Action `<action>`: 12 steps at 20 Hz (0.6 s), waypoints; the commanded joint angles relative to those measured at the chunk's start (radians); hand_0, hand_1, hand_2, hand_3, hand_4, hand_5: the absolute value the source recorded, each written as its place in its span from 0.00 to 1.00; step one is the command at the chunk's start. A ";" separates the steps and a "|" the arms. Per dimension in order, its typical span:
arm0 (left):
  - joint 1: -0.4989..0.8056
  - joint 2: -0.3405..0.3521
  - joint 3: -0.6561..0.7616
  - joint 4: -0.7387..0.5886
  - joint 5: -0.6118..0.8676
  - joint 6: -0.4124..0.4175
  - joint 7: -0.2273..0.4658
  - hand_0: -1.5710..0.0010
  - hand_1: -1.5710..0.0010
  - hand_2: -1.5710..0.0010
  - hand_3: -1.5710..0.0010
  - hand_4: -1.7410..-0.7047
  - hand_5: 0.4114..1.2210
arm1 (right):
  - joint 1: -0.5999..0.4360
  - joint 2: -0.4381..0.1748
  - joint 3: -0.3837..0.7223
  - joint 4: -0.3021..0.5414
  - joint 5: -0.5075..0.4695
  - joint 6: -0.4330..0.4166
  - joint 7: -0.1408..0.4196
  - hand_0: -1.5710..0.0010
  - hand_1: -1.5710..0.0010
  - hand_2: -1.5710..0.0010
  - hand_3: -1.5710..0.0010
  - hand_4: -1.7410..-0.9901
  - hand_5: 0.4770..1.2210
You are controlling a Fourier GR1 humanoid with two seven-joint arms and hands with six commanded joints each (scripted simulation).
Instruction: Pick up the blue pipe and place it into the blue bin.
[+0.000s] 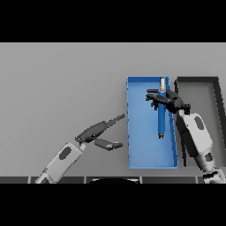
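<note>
A blue pipe [162, 120] with a grey tip runs lengthwise over the right half of the blue bin [137, 145]. My right hand [171, 101] is over the bin's upper right part, its fingers curled round the pipe's upper section. The pipe's lower end hangs free above the bin floor. My left hand [99, 132] rests open over the table just left of the bin, fingers straight and pointing toward the bin's left wall, holding nothing.
A dark grey bin [207, 88] stands directly right of the blue bin, partly covered by my right forearm [196, 134]. Bare grey table stretches to the left and far side.
</note>
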 commanded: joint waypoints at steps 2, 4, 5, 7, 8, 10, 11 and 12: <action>0.005 -0.001 -0.002 0.004 -0.008 0.005 0.003 1.00 1.00 1.00 1.00 0.83 0.05 | -0.036 -0.057 0.136 0.057 -0.119 -0.051 0.000 0.33 0.41 0.43 0.54 0.38 0.92; -0.006 -0.009 -0.002 0.003 -0.006 0.007 0.015 1.00 1.00 1.00 1.00 0.82 0.05 | -0.082 -0.103 0.259 0.083 -0.240 -0.099 0.000 0.57 0.62 0.64 0.71 0.54 0.91; 0.005 -0.001 -0.003 -0.008 -0.007 0.010 0.012 1.00 1.00 1.00 1.00 0.82 0.05 | -0.098 -0.124 0.306 0.076 -0.249 -0.073 0.000 0.66 0.70 0.71 0.77 0.61 0.89; 0.003 0.008 0.006 -0.009 0.006 0.000 0.015 1.00 1.00 1.00 1.00 0.82 0.05 | -0.121 -0.163 0.377 0.061 -0.238 -0.057 0.000 0.78 0.81 0.81 0.85 0.71 0.74; 0.004 0.005 0.002 -0.011 0.005 0.001 0.017 1.00 1.00 1.00 1.00 0.82 0.05 | -0.125 -0.169 0.396 0.062 -0.208 -0.048 -0.003 0.83 0.84 0.85 0.88 0.75 0.67; 0.000 -0.005 -0.004 -0.005 0.001 0.002 0.023 1.00 1.00 1.00 1.00 0.82 0.05 | -0.136 -0.176 0.437 0.072 -0.135 -0.026 -0.019 0.89 0.90 0.90 0.92 0.79 0.55; 0.005 -0.007 -0.013 -0.005 -0.012 0.007 0.018 1.00 1.00 1.00 1.00 0.81 0.05 | -0.147 -0.166 0.447 0.093 -0.112 -0.017 -0.040 0.91 0.92 0.92 0.94 0.81 0.51; 0.013 0.003 -0.007 -0.009 -0.012 0.008 0.001 1.00 1.00 1.00 1.00 0.81 0.05 | -0.147 -0.169 0.452 0.094 -0.094 -0.025 -0.053 0.93 0.94 0.94 0.95 0.82 0.46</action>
